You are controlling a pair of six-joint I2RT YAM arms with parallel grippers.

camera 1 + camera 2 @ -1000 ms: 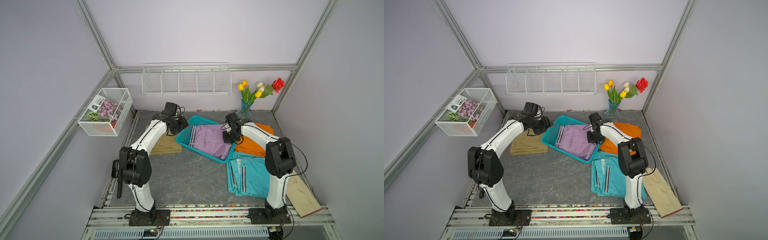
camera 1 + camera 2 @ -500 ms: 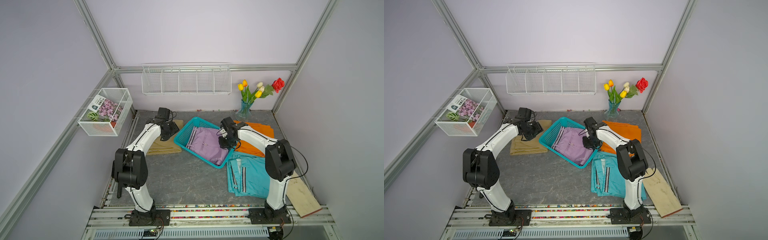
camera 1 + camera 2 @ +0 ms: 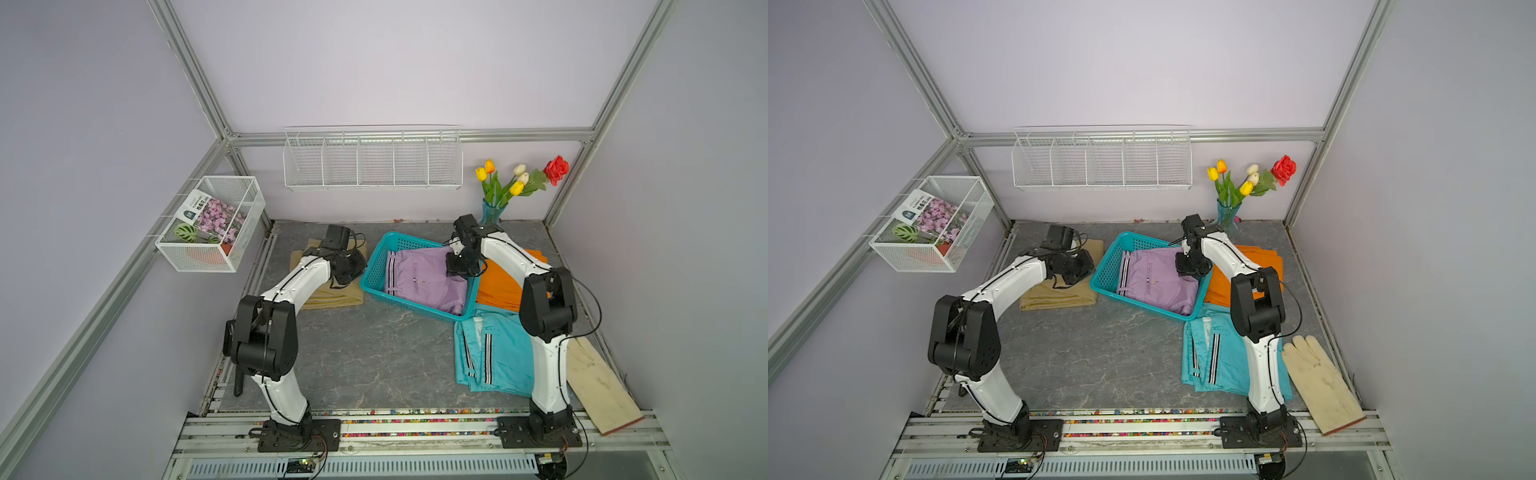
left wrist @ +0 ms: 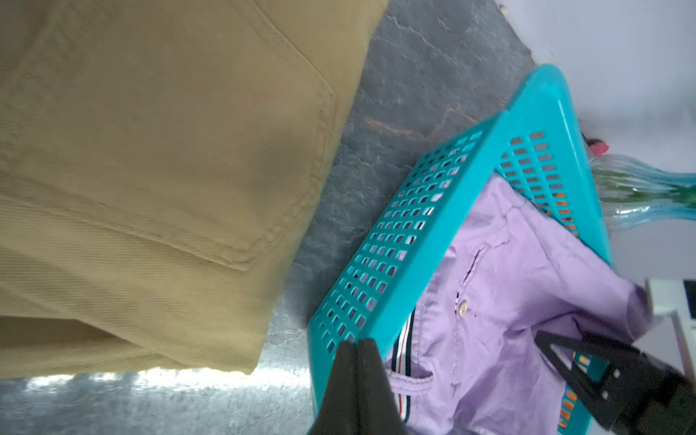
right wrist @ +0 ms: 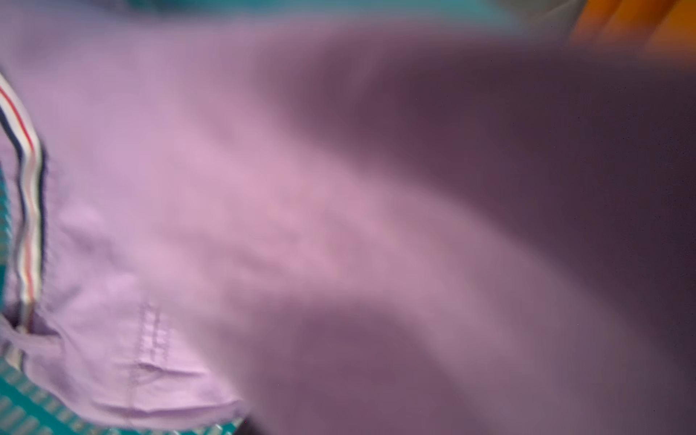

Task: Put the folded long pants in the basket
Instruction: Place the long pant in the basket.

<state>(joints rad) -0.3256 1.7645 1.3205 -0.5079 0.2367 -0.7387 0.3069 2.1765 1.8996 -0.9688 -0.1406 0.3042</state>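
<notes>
Left jaws, now closed, returned beside the basket (image 3: 376, 266) of lilac pants (image 3: 419, 278); right jaws opening.

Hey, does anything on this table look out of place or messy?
The lilac pants sit rumpled in the basket, one end bunched up against its wall, and the basket lies skewed to the table edges. A cream work glove lies beside the teal pants, an odd one out.

so the left pincer (image 4: 356, 344) just snapped shut beside the turquoise perforated plastic basket (image 3: 376, 266), the right pincer (image 3: 459, 270) opened up, and the folded lilac pants (image 3: 419, 282) sit rumpled inside
</notes>
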